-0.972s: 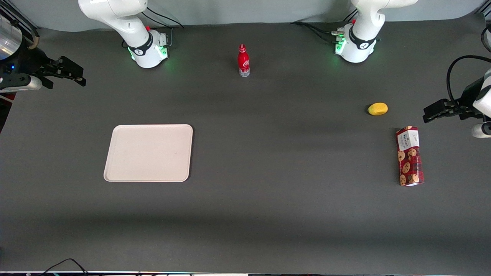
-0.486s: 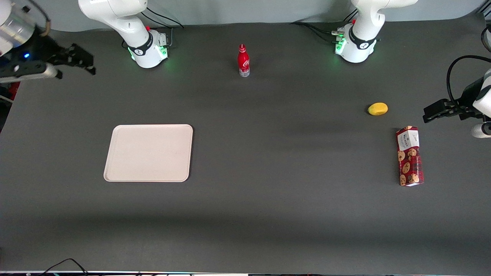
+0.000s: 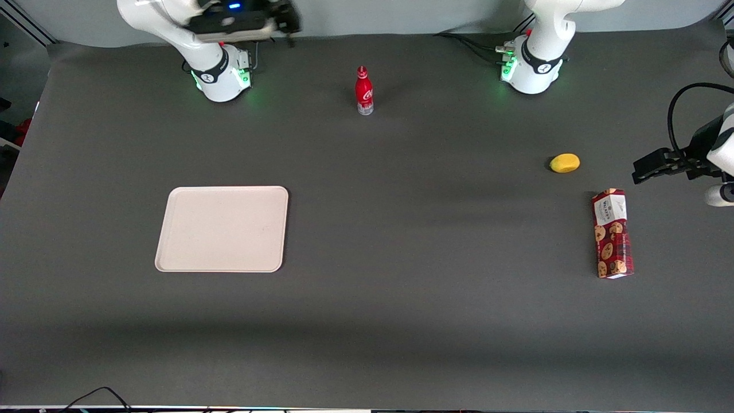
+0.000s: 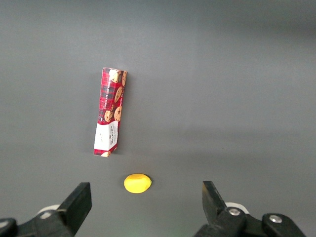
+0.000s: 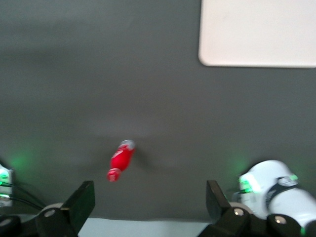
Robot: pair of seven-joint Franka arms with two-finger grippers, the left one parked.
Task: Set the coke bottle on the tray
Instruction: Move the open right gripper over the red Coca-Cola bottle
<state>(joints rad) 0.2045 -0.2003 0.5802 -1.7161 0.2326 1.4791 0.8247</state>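
The dark grey worktop (image 3: 401, 321) carries everything in the scene. The tray (image 3: 222, 228), pale cream-pink with a low rim, lies flat on it toward the working arm's end and nearer the front camera than the bottle; one rounded corner of it also shows from the right wrist (image 5: 256, 32). The right arm's white base (image 3: 221, 71) stands at the worktop's far edge, and its tool (image 3: 287, 23) hangs high above that edge, close to the base and raised well clear of the surface. Seen from the right wrist, the tool (image 5: 148, 202) is released: its two dark fingers (image 5: 81, 200) stand wide apart with nothing between them. A red cookie box (image 3: 612, 233) lies flat toward the parked arm's end. The coke bottle (image 3: 363, 90) stands upright on the bare worktop between the two arm bases, well apart from the tray and not on it. It stands beside the tool toward the parked arm's end, lower than it and untouched; from the right wrist the bottle (image 5: 121, 160) shows between the spread fingers. A small yellow lemon-like fruit (image 3: 564, 163) rests near the cookie box, farther from the front camera.
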